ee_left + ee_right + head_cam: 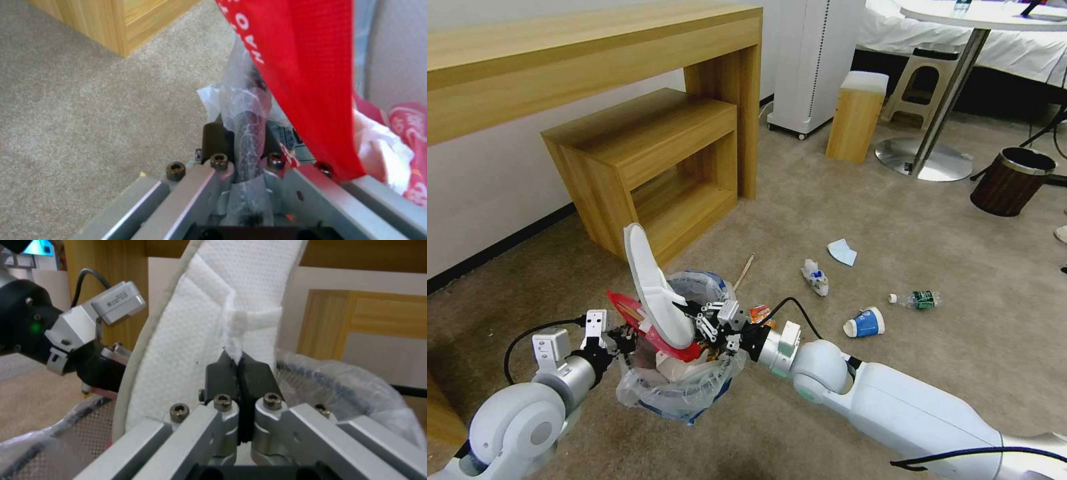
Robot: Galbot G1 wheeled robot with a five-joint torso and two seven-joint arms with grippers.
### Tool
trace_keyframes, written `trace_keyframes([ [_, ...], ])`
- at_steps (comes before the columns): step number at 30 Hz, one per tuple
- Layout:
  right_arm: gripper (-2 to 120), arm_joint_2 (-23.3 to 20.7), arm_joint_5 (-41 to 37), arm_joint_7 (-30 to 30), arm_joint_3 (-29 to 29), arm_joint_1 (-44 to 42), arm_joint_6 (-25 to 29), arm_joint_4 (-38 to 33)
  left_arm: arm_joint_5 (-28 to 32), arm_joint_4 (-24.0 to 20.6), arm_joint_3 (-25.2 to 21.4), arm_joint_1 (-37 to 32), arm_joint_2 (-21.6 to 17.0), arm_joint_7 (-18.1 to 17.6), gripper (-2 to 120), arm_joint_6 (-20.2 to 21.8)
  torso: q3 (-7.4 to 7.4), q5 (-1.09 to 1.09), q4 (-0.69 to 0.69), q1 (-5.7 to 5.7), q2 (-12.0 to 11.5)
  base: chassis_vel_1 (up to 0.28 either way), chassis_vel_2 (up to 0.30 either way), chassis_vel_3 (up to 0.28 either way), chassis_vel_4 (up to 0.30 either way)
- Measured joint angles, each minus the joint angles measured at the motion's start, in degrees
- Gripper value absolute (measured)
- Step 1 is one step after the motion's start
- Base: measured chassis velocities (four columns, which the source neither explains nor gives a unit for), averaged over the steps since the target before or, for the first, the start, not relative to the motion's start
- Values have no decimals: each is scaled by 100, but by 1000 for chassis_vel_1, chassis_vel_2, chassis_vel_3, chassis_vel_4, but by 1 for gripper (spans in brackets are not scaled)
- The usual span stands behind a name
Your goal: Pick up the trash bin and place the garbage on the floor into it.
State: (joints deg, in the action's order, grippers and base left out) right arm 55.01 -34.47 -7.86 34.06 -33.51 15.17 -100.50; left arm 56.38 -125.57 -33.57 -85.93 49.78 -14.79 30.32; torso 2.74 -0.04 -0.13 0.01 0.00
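The trash bin (675,390), lined with a crinkled clear bag, hangs just above the carpet. My left gripper (620,335) is shut on its rim (249,116), bag pinched between the fingers. A red wrapper (307,66) and other garbage lie inside. My right gripper (710,325) is shut on the strap of a white slipper (652,283), which stands upright over the bin's mouth (200,323). On the floor to the right lie a wooden stick (744,271), an orange can (760,312), a crumpled plastic bag, pale blue paper (842,252), a blue cup (866,323) and a clear bottle (919,299).
A low wooden shelf (647,160) under a long desk stands just behind the bin. Farther back are a white appliance (814,60), a wooden box (857,117), a round table base (924,160) and a brown wood-grain bin (1012,181). Open carpet stretches to the right.
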Motion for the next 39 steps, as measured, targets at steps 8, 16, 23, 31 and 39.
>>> trace_keyframes([
  [8,17,-79,7,-107,-70,23,6,-36,45,35,-7,34,-26,-1,0,-9,0,0,0,0,0,0,0,0,0],
  [16,45,-124,26,-163,-160,-6,15,-76,91,39,-34,53,-48,-13,0,-15,0,0,0,0,0,0,0,0,0],
  [23,68,-168,23,-189,-206,-21,16,-140,111,83,-62,75,-49,-28,0,-15,0,0,0,0,0,0,0,0,0],
  [31,96,-226,70,-211,-352,-121,80,-143,114,93,-94,79,-9,-29,0,-29,0,0,0,0,0,0,0,0,0],
  [39,100,-252,106,-217,-552,-246,120,-165,226,58,-203,107,-43,-73,0,-32,0,0,0,0,0,0,0,0,0],
])
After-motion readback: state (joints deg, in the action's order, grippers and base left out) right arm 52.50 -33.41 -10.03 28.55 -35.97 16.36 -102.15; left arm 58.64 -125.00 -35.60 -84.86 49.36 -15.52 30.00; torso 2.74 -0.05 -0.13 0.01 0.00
